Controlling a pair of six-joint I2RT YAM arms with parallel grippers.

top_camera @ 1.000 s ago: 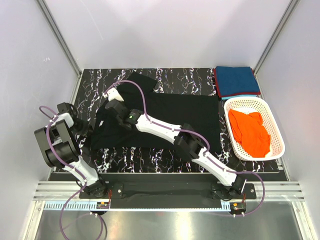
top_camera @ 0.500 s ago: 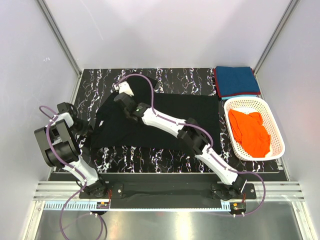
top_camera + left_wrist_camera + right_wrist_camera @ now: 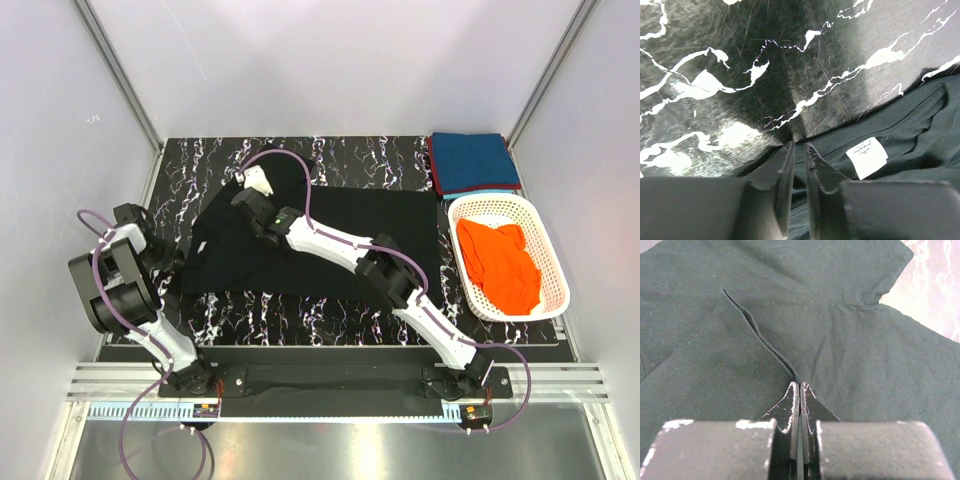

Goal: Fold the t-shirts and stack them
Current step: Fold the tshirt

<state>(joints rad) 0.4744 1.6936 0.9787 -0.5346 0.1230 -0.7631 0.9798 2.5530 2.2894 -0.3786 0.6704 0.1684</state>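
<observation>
The black t-shirt (image 3: 340, 235) lies spread over the middle of the marbled table. My right gripper (image 3: 252, 190) reaches to its far left part and is shut on a hemmed edge of the fabric (image 3: 760, 340), the jaws pinched together (image 3: 800, 386). My left gripper (image 3: 183, 258) is at the shirt's left edge. Its jaws (image 3: 799, 146) are slightly open at the collar, next to the white label (image 3: 866, 157). A folded teal-blue t-shirt (image 3: 476, 162) lies at the back right on the dark red t-shirt (image 3: 434, 172). The orange t-shirt (image 3: 500, 262) lies crumpled in the basket.
The white lattice basket (image 3: 545, 250) stands at the right edge of the table, just in front of the folded stack. White walls close in the table on the left, back and right. Bare marbled table (image 3: 200, 165) shows at the back left.
My right gripper has moved back and to the right, pulling the shirt's left part along with it. The left arm has stayed put.
</observation>
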